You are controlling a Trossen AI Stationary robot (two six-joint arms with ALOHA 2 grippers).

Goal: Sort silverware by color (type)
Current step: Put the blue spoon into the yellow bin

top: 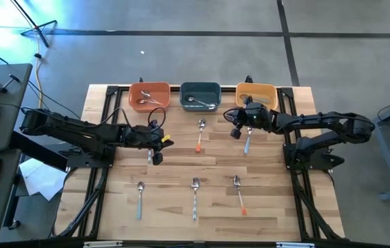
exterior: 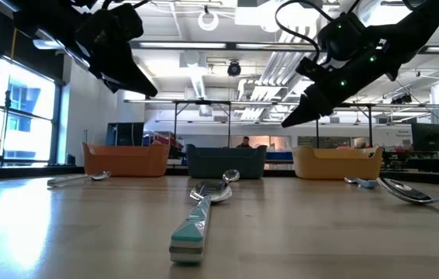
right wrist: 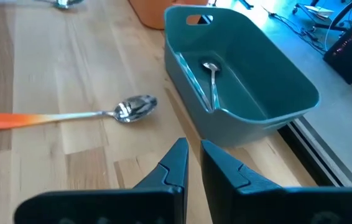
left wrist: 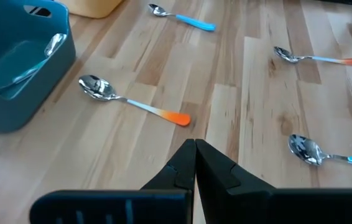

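Note:
Several spoons lie flat on the wooden table. An orange-handled spoon [top: 200,135] [left wrist: 132,102] [right wrist: 76,115] lies in front of the teal bowl [top: 200,95], and a blue-handled spoon [top: 247,142] in front of the yellow bowl [top: 257,95]. Three more spoons [top: 140,198] [top: 195,196] [top: 239,193] lie in a row near the near edge. My left gripper [top: 165,142] [left wrist: 194,146] hovers shut, left of the orange-handled spoon. My right gripper [top: 235,131] [right wrist: 192,148] hovers between the teal and yellow bowls, its fingers a narrow gap apart, holding nothing.
An orange bowl [top: 149,95], the teal bowl [right wrist: 288,81] and the yellow bowl stand in a row at the far edge, each with silverware inside; a silver spoon [right wrist: 212,81] lies in the teal one. Black frame rails run along the table's sides.

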